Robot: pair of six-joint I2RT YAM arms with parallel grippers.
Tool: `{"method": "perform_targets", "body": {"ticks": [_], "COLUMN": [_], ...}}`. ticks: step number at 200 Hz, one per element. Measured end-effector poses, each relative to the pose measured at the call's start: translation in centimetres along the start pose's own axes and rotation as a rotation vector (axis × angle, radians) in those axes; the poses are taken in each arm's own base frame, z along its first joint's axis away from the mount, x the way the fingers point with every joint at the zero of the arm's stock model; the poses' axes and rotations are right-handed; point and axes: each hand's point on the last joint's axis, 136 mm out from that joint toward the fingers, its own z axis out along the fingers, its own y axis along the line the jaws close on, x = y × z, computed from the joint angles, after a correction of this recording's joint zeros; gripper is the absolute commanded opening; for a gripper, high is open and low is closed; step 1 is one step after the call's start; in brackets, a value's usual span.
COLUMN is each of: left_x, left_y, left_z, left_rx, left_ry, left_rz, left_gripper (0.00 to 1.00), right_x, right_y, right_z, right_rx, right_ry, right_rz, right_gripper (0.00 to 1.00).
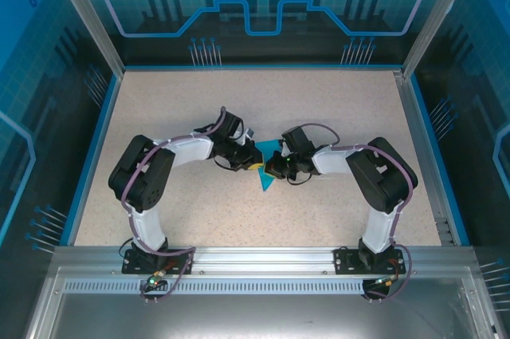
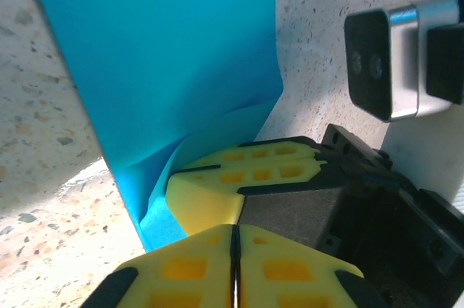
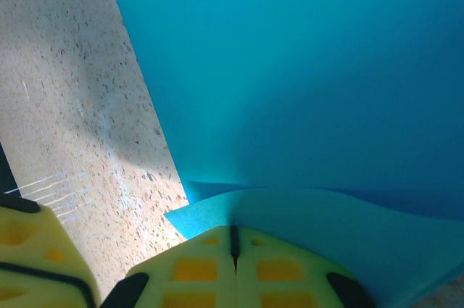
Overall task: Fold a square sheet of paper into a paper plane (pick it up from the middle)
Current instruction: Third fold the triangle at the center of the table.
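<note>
Looks early: left claw (image 2: 233, 239) still closing, right claw (image 3: 233, 239) pinched shut on the square sheet of paper (image 1: 264, 178) at the middle of the table (image 1: 183, 219), no dart shape yet, folding mostly left.

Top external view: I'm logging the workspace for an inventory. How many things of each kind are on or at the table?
cyan-blue paper sheet: 1
robot arms: 2 (left arm, right arm)
Total: 3

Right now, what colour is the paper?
Plain cyan-blue; the paper shows best in the right wrist view.
</note>
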Motion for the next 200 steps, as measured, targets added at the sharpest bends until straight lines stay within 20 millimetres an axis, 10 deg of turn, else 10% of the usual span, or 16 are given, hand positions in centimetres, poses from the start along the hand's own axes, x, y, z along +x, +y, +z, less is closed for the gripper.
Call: {"method": "perform_targets", "body": {"ticks": [200], "left_x": [-0.1], "left_y": [3.4], "left_z": [2.1], "left_rx": [-0.122], "left_ry": [0.021], "left_rz": [-0.065], "left_gripper": [0.04], "right_x": [0.0], "right_y": [0.0], "right_z": [0.0], "right_rx": [0.003], "right_ry": [0.003], "right_rz": [-0.002], "right_gripper": [0.01]}}
